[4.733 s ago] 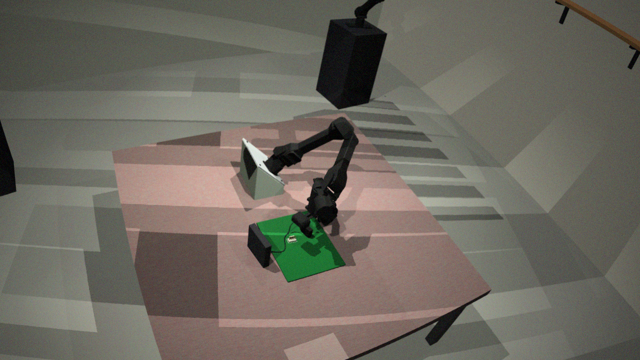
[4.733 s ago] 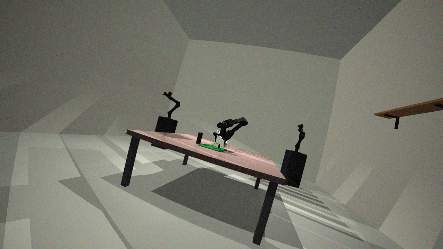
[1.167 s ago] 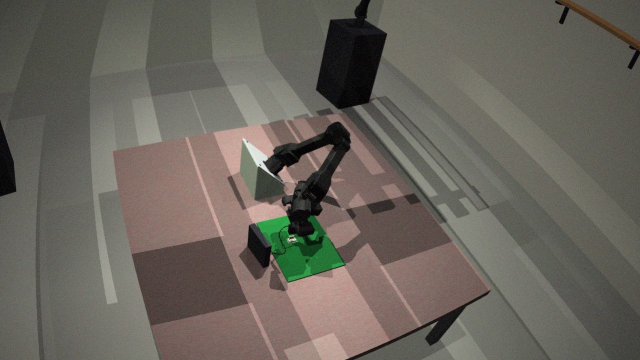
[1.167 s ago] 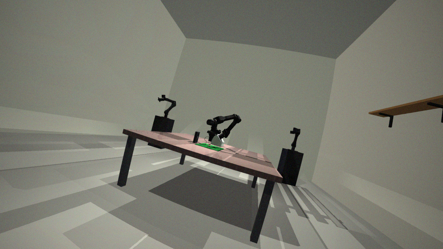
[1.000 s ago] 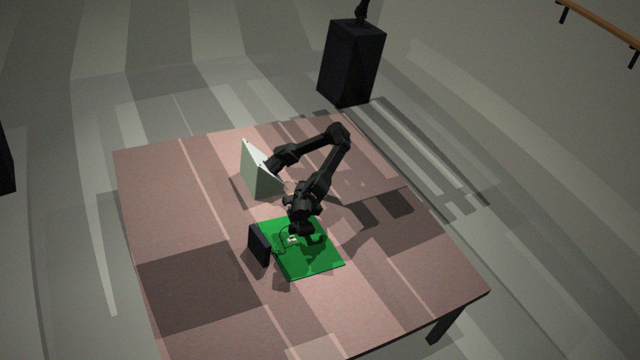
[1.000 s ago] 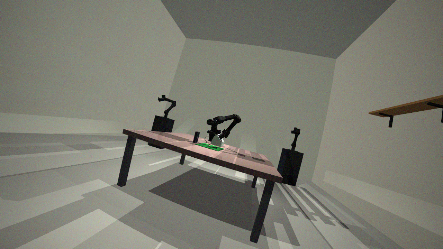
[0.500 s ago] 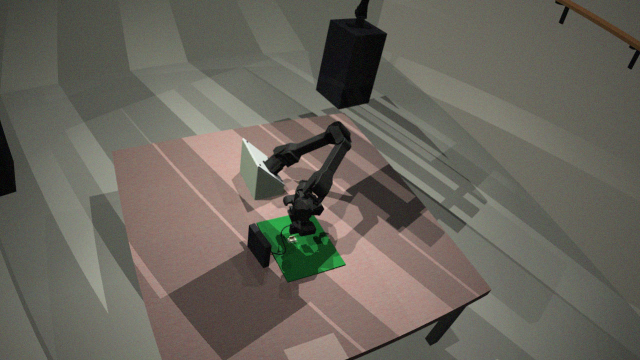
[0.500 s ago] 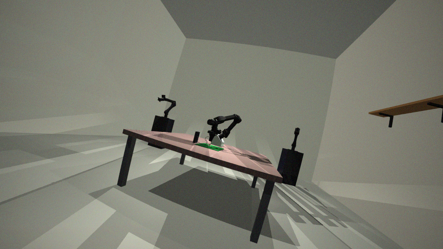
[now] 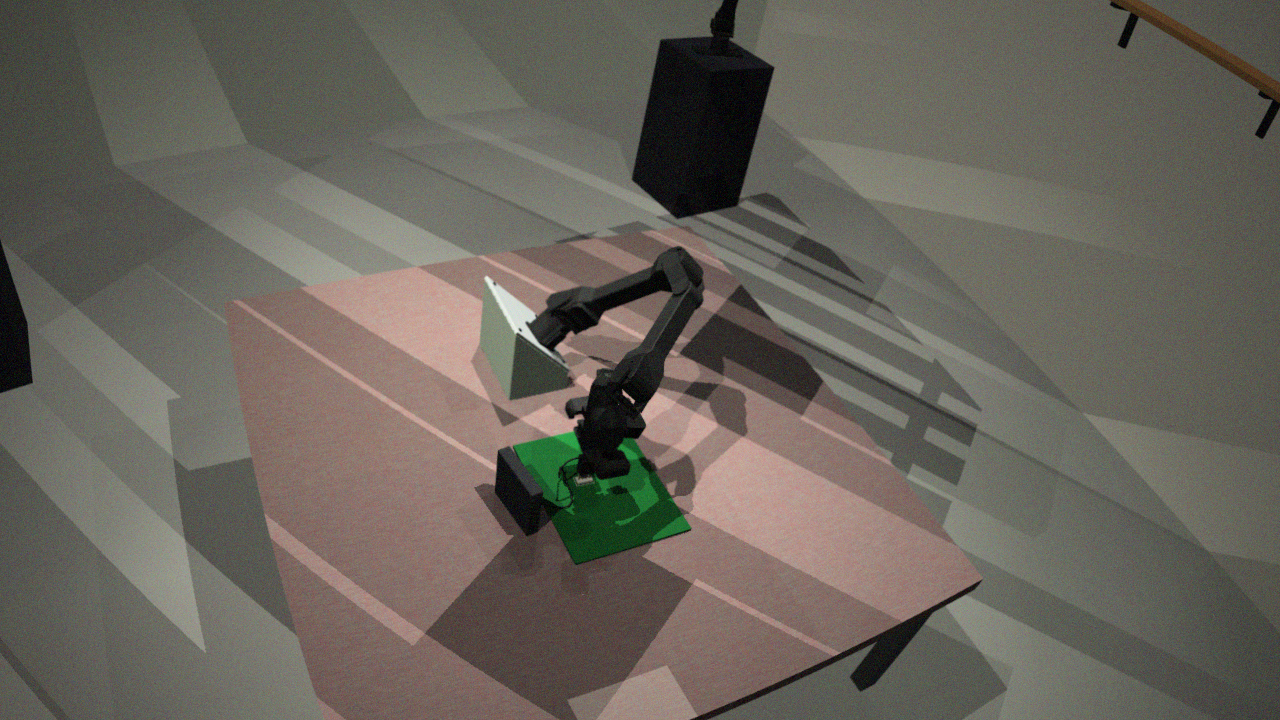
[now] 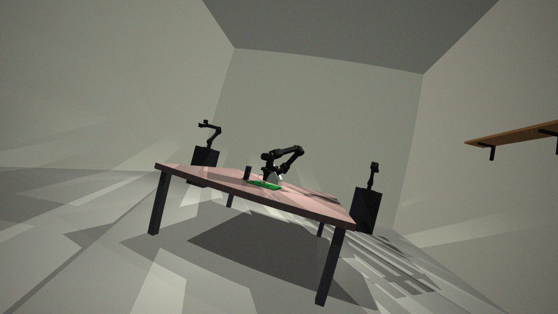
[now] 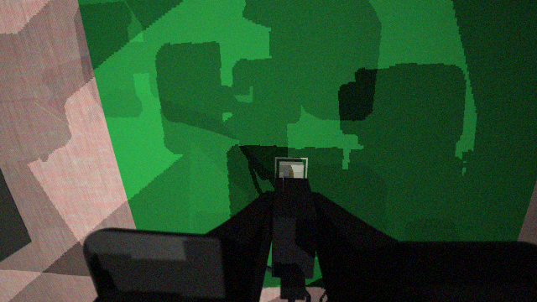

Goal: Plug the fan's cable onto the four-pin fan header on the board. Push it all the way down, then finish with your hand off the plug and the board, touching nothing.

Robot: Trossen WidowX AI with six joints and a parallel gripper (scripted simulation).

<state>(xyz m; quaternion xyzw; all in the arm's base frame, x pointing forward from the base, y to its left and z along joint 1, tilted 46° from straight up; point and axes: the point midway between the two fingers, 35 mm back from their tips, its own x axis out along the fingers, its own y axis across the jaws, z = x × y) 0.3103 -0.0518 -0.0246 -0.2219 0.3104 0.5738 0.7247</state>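
Observation:
My gripper [image 11: 292, 200] [image 9: 597, 471] [image 10: 265, 179] is shut on the fan's small black plug [image 11: 293, 189], pointing down over the green board [image 9: 626, 537] [image 10: 273, 187] [image 11: 138, 164]. The white-outlined four-pin header [image 11: 305, 168] [image 9: 583, 481] shows just beyond the plug in the wrist view. The plug and fingers hide the header's near part. I cannot tell whether the plug touches the header or how deep it sits. The thin black cable [image 9: 560, 506] loops from the fan toward my gripper. The fan [image 9: 517, 492] [image 10: 247, 172], a dark upright slab, stands beside the board's left edge.
A pale wedge-shaped stand [image 9: 497, 353] is behind the board, beside the arm's base. The pink table [image 9: 760, 573] [image 10: 312, 203] carries everything. Dark pedestals [image 9: 702, 125] [image 10: 365, 209] with other arms stand off the table. A wooden shelf [image 9: 1199, 44] [image 10: 511, 133] is on the right wall.

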